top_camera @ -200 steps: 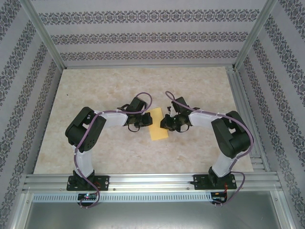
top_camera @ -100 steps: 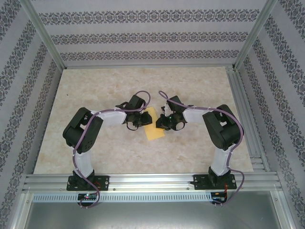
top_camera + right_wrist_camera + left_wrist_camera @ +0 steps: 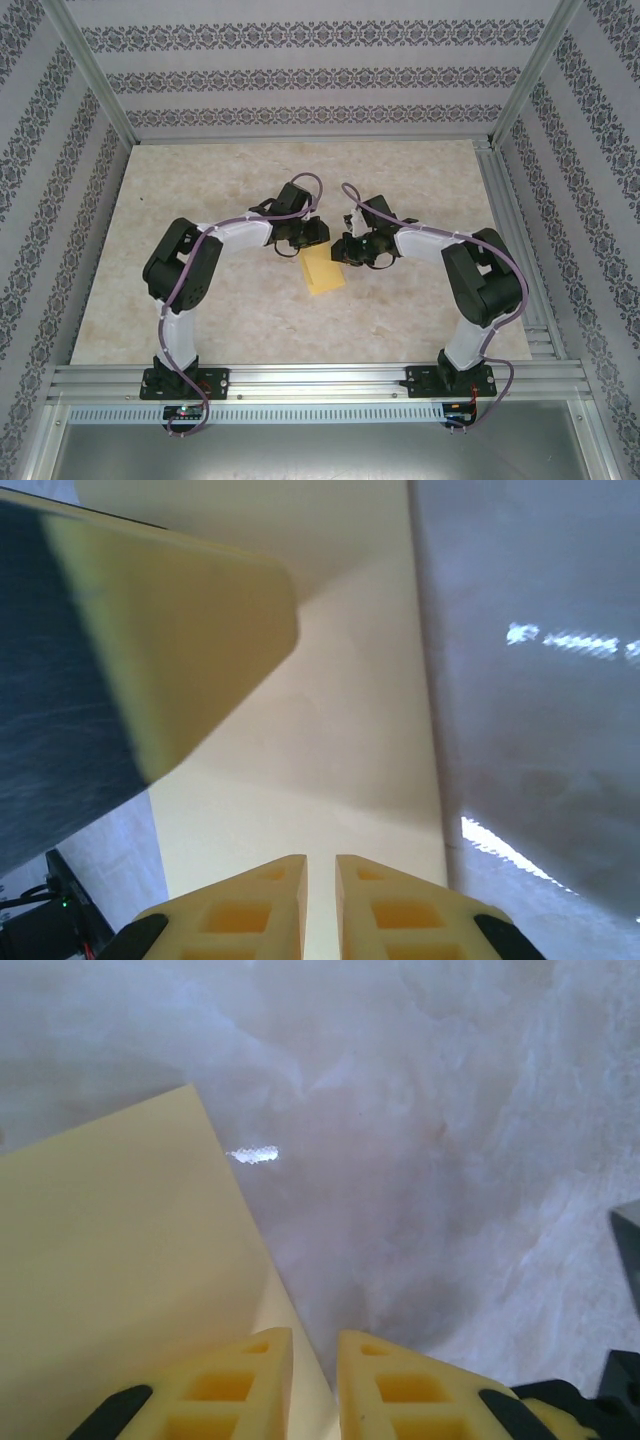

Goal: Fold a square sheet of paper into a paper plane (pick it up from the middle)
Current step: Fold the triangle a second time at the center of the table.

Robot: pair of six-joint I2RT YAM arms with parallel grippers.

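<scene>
left gripper now over yellow paper's far end, right gripper alongside

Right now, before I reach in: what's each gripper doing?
Left gripper: nearly shut, at the edge of the yellow paper; grip cannot be told.
Right gripper: nearly shut over the yellow paper; grip cannot be told.
</scene>
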